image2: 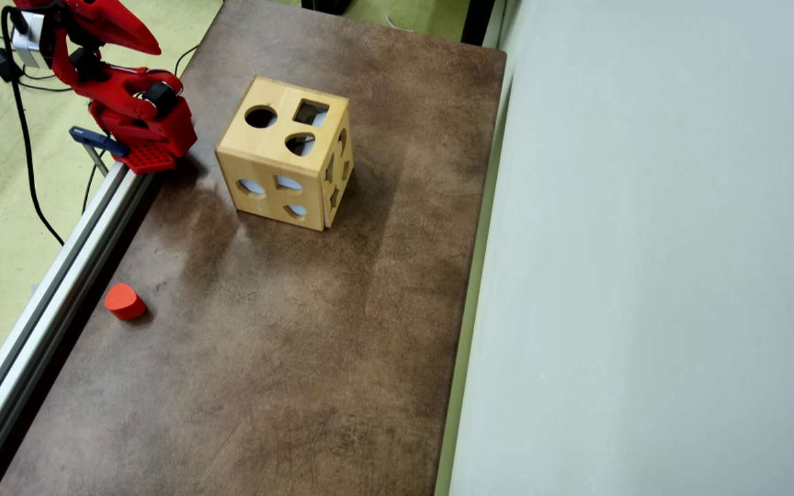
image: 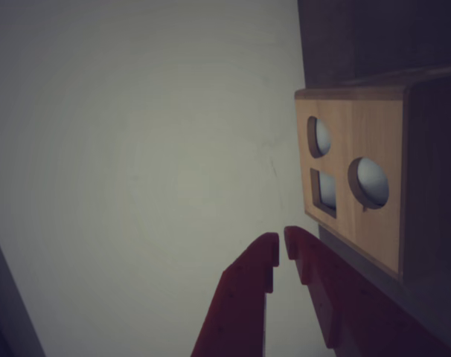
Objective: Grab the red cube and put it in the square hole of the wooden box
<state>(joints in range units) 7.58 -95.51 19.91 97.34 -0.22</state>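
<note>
The red cube shows in neither view. The wooden box (image2: 285,155) stands on the brown table, and the square hole (image2: 311,112) is in its top face beside a round cutout and a half-round one. In the wrist view the wooden box (image: 352,186) is at the right, showing a face with two rounded cutouts and a four-cornered one. My red gripper (image: 281,245) is shut with nothing between its fingers and points past the box's left side toward the pale wall. In the overhead view the gripper (image2: 152,47) sits folded at the top left, well apart from the box.
An orange-red rounded block (image2: 125,301) lies near the table's left edge. An aluminium rail (image2: 59,275) runs along that edge, with the arm's base (image2: 145,134) clamped at its top. A pale wall (image2: 645,275) bounds the table on the right.
</note>
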